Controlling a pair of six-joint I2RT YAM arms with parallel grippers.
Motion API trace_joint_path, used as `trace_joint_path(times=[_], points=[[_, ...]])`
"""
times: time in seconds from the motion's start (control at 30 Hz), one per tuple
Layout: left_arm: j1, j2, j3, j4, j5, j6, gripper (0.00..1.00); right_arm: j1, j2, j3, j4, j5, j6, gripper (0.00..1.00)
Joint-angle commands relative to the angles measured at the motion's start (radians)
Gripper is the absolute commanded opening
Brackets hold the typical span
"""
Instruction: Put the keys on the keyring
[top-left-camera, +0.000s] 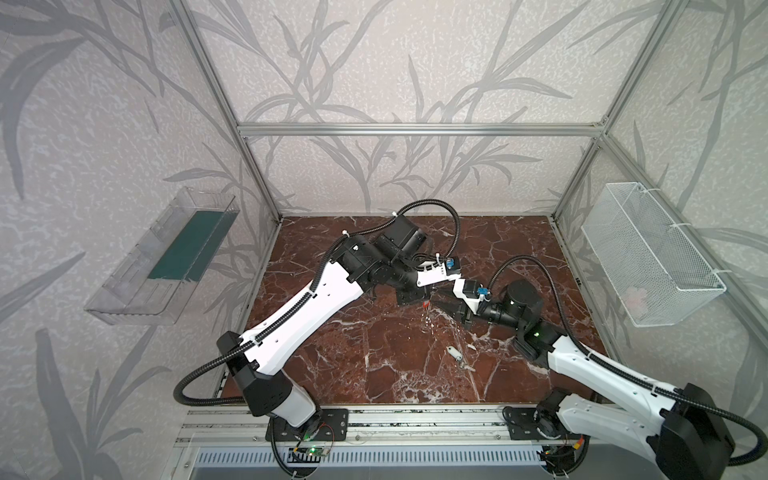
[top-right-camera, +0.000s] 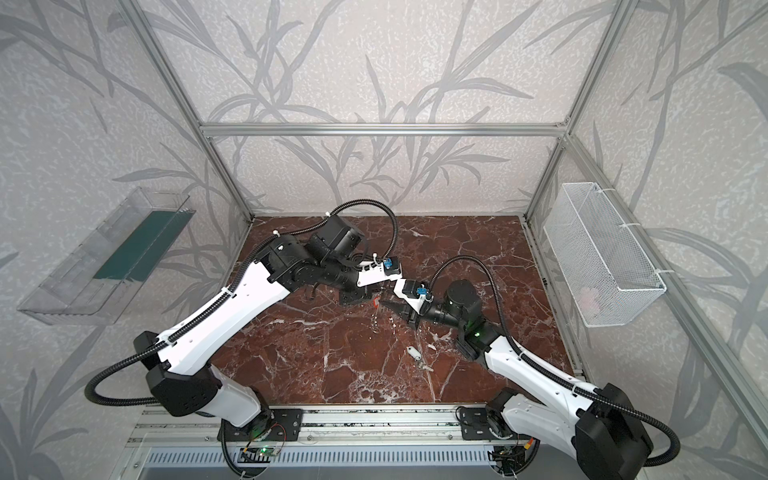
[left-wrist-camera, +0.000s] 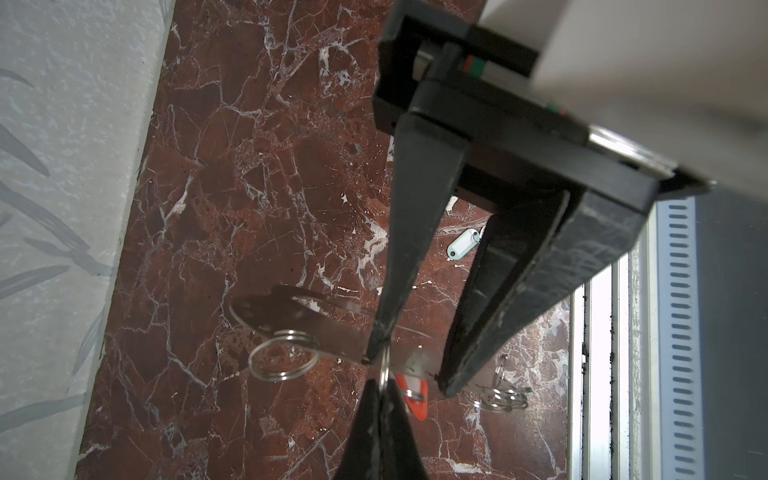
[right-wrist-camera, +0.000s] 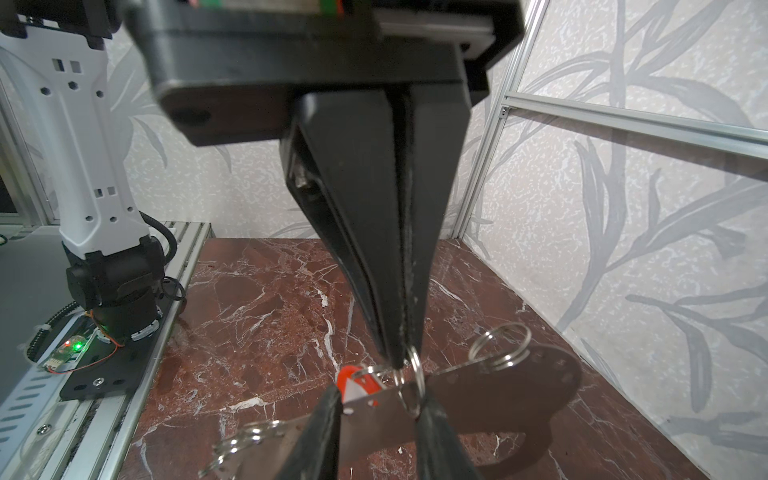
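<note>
With my left fingers (right-wrist-camera: 374, 216) closed on a split ring (right-wrist-camera: 419, 370) of the keyring (right-wrist-camera: 498, 399) and my right fingers (left-wrist-camera: 415, 232) straddling its plate (clamped or not, I cannot tell), a slip could drop it and the adjacent red-tagged key (left-wrist-camera: 413, 399) to the desk (left-wrist-camera: 249, 166); the white-tagged key (left-wrist-camera: 462, 245) lies at 5 o'clock.

Lighting's soft and even, looks like it's coming from above, so the bench (top-left-camera: 374, 374) only gets faint, fuzzy shadows under the arms (top-left-camera: 299, 320). Both top views are fairly sharp but fisheye-ish, and the frame posts (top-left-camera: 216, 95) bow toward the edges. Wrist views are rougher. The white casing (left-wrist-camera: 623, 62) right at the lens is pure blur, the rail (left-wrist-camera: 600, 332) is blown out white, and the shiny keyring (left-wrist-camera: 336, 338) mirrors the marble.
</note>
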Motion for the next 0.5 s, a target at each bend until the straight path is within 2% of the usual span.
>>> trace_joint_path(times=[0.0,0.3,0.4,0.47], points=[[-0.019,-0.01,-0.002,-0.062,0.007,0.064,0.0,0.004,-0.019,0.011,0.094,0.046,0.039,0.34],[-0.02,-0.041,-0.029,-0.048,0.014,0.074,0.0,-0.003,-0.035,0.01,0.044,0.137,0.047,0.37],[-0.021,-0.054,-0.046,-0.036,0.011,0.074,0.0,-0.01,-0.05,-0.007,0.049,0.14,0.055,0.37],[-0.021,-0.055,-0.051,-0.034,0.008,0.07,0.0,-0.013,-0.059,-0.019,0.083,0.1,0.058,0.35]])
